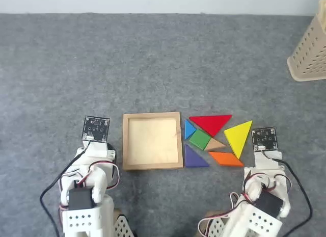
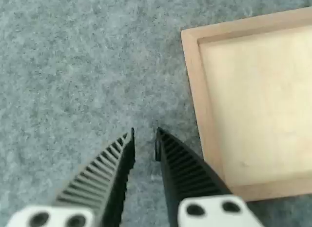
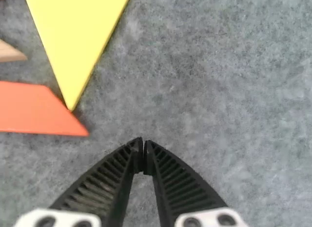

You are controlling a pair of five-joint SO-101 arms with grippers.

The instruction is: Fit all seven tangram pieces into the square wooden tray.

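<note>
We are holding the right gripper (image 3: pixel 143 148) closed on nothing, the left gripper (image 2: pixel 145 138) slightly ajar. Off to the left of the right fingertips (image 3: pixel 130 156), the orange parallelogram (image 3: pixel 31 110) and yellow triangle (image 3: pixel 73 31) are lying flat. The tray (image 2: pixel 192 85) is sitting beside the left fingers (image 2: pixel 173 161). The pieces are probably light, stiff and slick, so we are favouring opposite edges.

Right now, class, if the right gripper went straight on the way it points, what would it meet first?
Probably nothing: ahead of the right gripper lies bare grey mat; the yellow triangle sits just beside that line.
</note>
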